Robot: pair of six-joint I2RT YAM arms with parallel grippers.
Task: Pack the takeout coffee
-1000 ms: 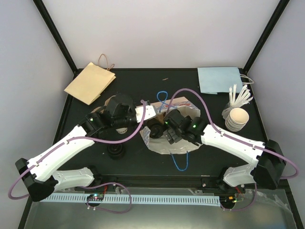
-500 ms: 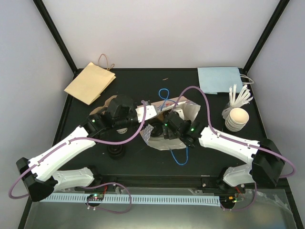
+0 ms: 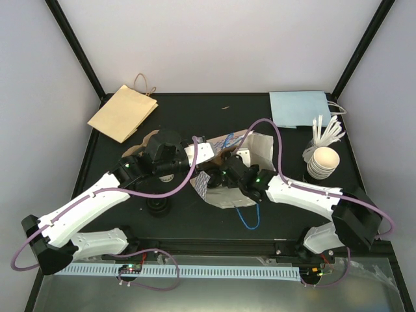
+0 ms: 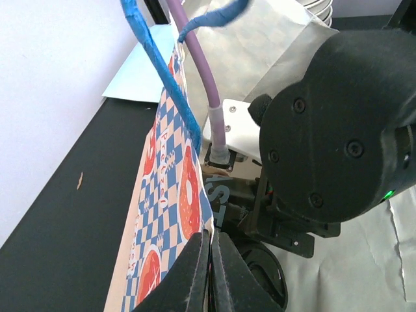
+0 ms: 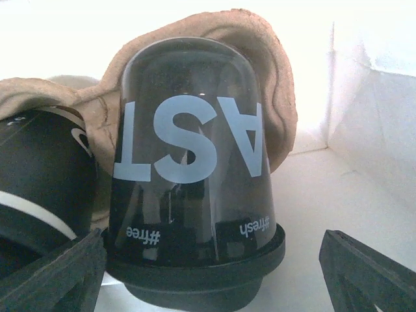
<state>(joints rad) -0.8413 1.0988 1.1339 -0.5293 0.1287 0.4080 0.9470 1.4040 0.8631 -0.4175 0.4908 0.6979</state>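
"Black tabletop [image 3: 175, 110]: what sat there?"
"Blue-checked white paper bag [image 4: 162, 195], rim pinched by my left gripper [image 4: 209, 257]. Inside, black lettered coffee cup [image 5: 188, 162] lay lengthwise, lid toward my wide-spread right gripper [image 5: 208, 270]."

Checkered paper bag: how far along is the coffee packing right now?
Not done yet: the black lettered cup lies loose against the brown pulp carrier, inside the blue-checkered paper bag. In hand: the left claw is shut on the bag's edge, and the right claw stands open around the cup. Left, probably: close the right claw on the cup again and seat it in the carrier.
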